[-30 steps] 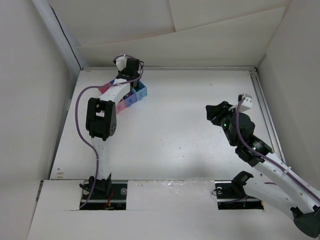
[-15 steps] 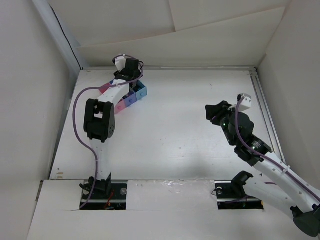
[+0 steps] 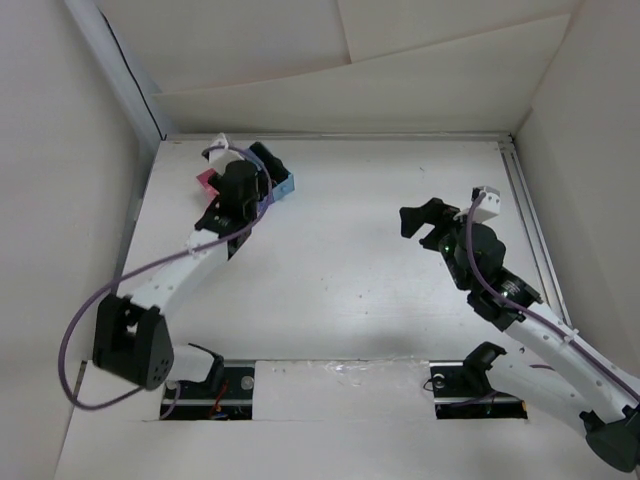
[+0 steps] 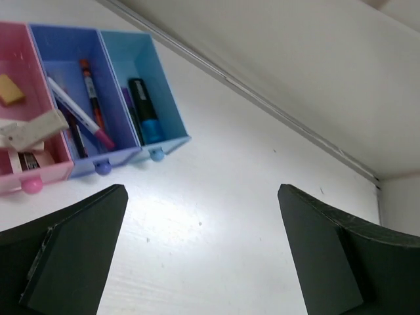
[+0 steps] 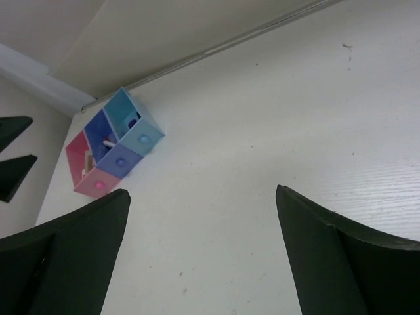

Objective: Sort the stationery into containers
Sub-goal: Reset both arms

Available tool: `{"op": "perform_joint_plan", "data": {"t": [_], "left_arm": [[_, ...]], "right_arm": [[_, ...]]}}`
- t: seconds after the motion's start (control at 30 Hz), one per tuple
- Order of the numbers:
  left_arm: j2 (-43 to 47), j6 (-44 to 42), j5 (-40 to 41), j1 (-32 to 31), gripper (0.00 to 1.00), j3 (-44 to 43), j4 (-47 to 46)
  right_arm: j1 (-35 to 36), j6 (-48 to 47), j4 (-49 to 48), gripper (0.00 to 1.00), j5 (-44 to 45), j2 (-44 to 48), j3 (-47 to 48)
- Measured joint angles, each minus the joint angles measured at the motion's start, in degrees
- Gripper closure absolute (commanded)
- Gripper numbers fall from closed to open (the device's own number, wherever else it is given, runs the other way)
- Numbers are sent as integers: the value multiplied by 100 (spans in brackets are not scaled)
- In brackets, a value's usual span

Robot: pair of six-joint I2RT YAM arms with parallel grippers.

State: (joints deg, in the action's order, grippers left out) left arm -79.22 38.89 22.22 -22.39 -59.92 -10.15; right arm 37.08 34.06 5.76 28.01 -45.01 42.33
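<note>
1. The bins [image 4: 118, 159] sit at the desk's [image 3: 360, 250] far left corner, just ahead and left of the left gripper [image 4: 202, 191]. The right gripper [image 5: 202, 191] is well apart.
2. The pens [image 4: 75, 111] and marker [image 4: 141, 108] lie lengthwise inside; an eraser [image 4: 10, 88] is in the pink one.
3. Both grippers are spread wide and hold nothing.
4. No loose stationery seen; sorting looks finished.

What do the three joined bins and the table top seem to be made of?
The pink bin, medium blue bin and light blue bin look like thin moulded plastic: even colour, soft sheen, small round knobs in front. The table looks like white painted or laminated board, with faint grain lines and a dull gloss; which, I cannot tell.
</note>
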Motion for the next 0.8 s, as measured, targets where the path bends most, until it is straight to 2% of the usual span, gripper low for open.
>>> {"op": "perform_joint_plan", "data": {"t": [0.2, 0.37, 0.5, 0.63, 0.8], "left_arm": [[1384, -13, -509, -116, 0, 1351, -280], [2855, -52, -796, -114, 0, 2347, 55], [4295, -52, -914, -111, 0, 2662, 345], [5351, -9, -1067, -111, 0, 2865, 468], [5912, 0, -1300, -114, 0, 3213, 632]], "right_arm": [[0, -22, -7, 0, -42, -114, 7], [0, -28, -15, 0, -4, -127, 52], [2, -50, -17, 0, 68, -155, 83], [2, -109, -11, 0, 61, -175, 136], [13, -136, -11, 0, -44, -192, 184]]}}
